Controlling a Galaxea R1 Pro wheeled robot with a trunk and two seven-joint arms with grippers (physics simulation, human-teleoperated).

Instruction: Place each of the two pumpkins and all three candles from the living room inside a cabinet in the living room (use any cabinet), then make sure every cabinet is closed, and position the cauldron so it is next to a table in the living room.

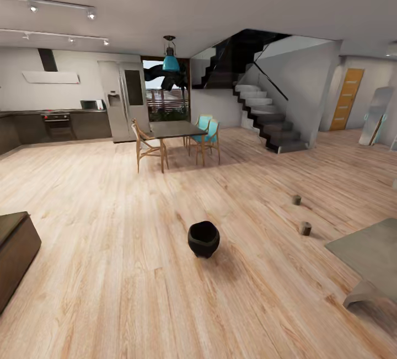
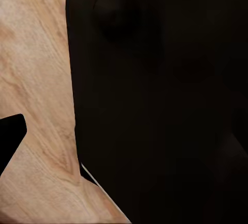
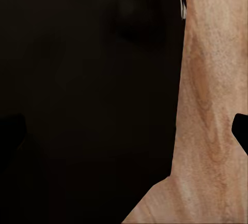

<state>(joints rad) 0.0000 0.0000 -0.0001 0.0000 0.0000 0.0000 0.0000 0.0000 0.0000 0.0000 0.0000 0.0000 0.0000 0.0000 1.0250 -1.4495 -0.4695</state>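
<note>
- A glossy black cauldron (image 1: 203, 239) stood upright on the wooden floor (image 1: 110, 293), near the middle of the head view; its wide mouth looked dark, and whether anything lay inside could not be told.
- Two small stubby candles stood on the floor to the cauldron's right, well apart from it: one nearer (image 1: 305, 229), one farther back (image 1: 296, 199).
- The grey bench (image 1: 369, 248), a low glossy coffee table, sat at the right edge, apart from the cauldron.
- A dark brown cabinet (image 1: 14, 254) showed at the left edge.
- Farther back stood a dining table with chairs (image 1: 173, 130), a kitchen and a staircase (image 1: 264, 116).
- Both wrist views showed a dark robot body over floorboards; whether either gripper was wide or narrow could not be told.
</note>
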